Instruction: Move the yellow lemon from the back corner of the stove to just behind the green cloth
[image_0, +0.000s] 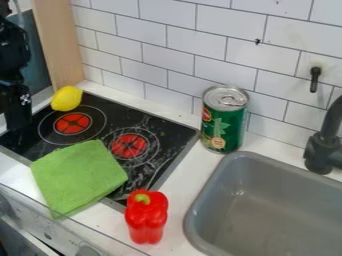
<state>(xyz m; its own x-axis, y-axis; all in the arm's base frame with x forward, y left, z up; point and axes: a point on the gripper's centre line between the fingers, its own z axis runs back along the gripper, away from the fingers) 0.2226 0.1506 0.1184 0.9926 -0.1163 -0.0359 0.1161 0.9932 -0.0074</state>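
Lemon (67, 98) near jaws (can't tell opening or grip), cloth (79, 177) over stove (160, 131) edge, pepper (146, 220) and can (224, 122) near sink (280, 212)

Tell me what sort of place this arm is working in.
It looks like a toy or mock-up kitchen counter: a black stovetop with red burner discs sits beside a grey sink with a dark faucet, all before a white tiled wall.

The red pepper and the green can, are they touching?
Apart: the camera view shows white counter between the red bell pepper and the green can.
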